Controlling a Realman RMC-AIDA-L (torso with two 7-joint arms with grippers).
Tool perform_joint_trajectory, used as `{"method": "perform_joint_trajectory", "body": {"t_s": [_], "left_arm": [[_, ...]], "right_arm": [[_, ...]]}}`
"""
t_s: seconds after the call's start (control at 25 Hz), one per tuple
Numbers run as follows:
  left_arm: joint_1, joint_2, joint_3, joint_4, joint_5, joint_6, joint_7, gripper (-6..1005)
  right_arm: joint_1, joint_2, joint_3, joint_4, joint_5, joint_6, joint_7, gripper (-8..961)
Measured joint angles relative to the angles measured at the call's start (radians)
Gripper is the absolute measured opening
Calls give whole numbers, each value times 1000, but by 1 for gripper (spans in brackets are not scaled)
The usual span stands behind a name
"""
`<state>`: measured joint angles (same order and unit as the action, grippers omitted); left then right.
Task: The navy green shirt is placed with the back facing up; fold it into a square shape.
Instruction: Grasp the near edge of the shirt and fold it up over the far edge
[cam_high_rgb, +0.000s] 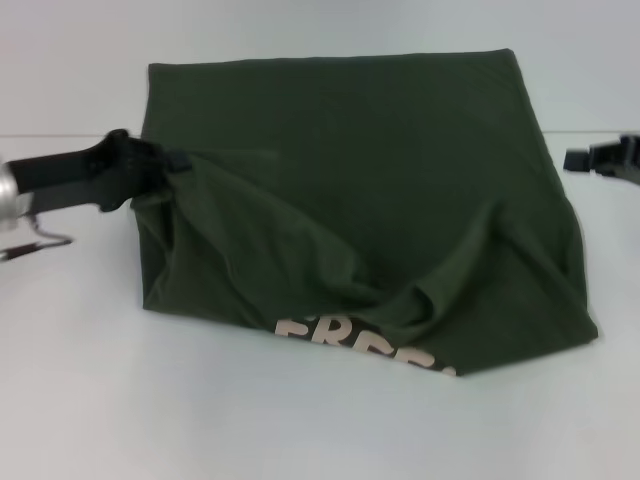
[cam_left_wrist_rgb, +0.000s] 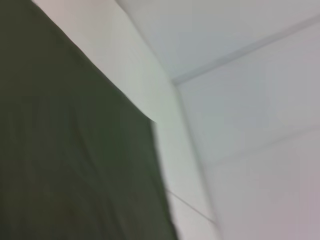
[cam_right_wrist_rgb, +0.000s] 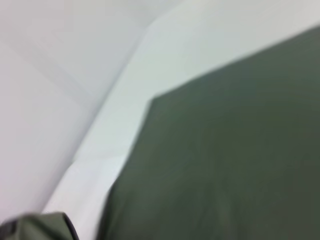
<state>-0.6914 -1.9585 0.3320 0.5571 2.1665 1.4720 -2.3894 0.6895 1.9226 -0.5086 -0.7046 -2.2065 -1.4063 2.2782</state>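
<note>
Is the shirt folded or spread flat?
Partly folded: the shirt lies doubled over and rumpled, with cream lettering from the front peeking out at its near edge.

We record the navy green shirt (cam_high_rgb: 340, 180) as a uniform dark olive green. At its near edge, cream block lettering (cam_high_rgb: 365, 345) shows (partly covered by a fold). The table (cam_high_rgb: 120, 400) is plain pale grey-white. The left gripper (cam_high_rgb: 150, 165) and the right gripper (cam_high_rgb: 605, 160) are black.
</note>
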Motion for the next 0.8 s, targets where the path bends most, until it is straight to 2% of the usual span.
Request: {"method": "perform_joint_trajectory", "body": {"t_s": [0.12,0.2,0.36,0.48,0.6,0.68,0.8], "left_arm": [[-42,-16,104,-24,2,-205,-3,40],[-56,-34,203,-37,6,-344,-14,39],[-59,-52,348,-40,10,-506,-64,39],[-58,-54,362,-33,10,-517,-70,39],[-56,-51,363,-31,9,-507,-70,39],[-53,-49,361,-31,8,-503,-70,39],[-48,-47,358,-27,5,-493,-70,39]], "right_arm": [[40,26,-15,71,4,239,-15,30],[61,45,-39,116,3,370,-32,32],[95,63,-149,181,-1,525,-47,35],[101,70,-203,184,-1,540,-43,41],[94,68,-210,180,0,500,-39,47],[87,58,-201,175,3,452,-32,51],[84,28,-184,170,5,372,3,58]]}}
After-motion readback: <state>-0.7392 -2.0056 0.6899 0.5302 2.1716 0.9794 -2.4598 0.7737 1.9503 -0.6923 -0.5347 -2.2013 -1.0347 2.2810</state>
